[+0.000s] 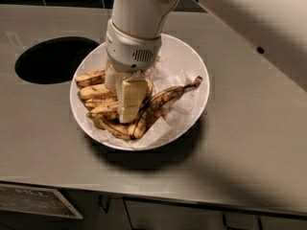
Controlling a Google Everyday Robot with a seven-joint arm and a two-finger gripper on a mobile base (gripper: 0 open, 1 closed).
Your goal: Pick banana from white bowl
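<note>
Gripper (125, 107) hanging low inside white bowl (189, 56), tip sitting among banana (160, 102) bunch lying beneath and around it. Clamping or spread: partly spread. Likely grasping step; next move calling for secure pinch, straight lift.

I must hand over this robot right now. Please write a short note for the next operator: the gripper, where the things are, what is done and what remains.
Gripper: down inside the white bowl, in the middle of the bananas. It is still partly open.
Bananas: several brown-spotted ones lie on the crumpled white paper in the bowl; none is lifted.
Bowl: on the grey counter, just right of the dark round hole.
Done: the approach and the descent to the bananas.
Left: secure one banana and lift it clear of the bowl.
</note>
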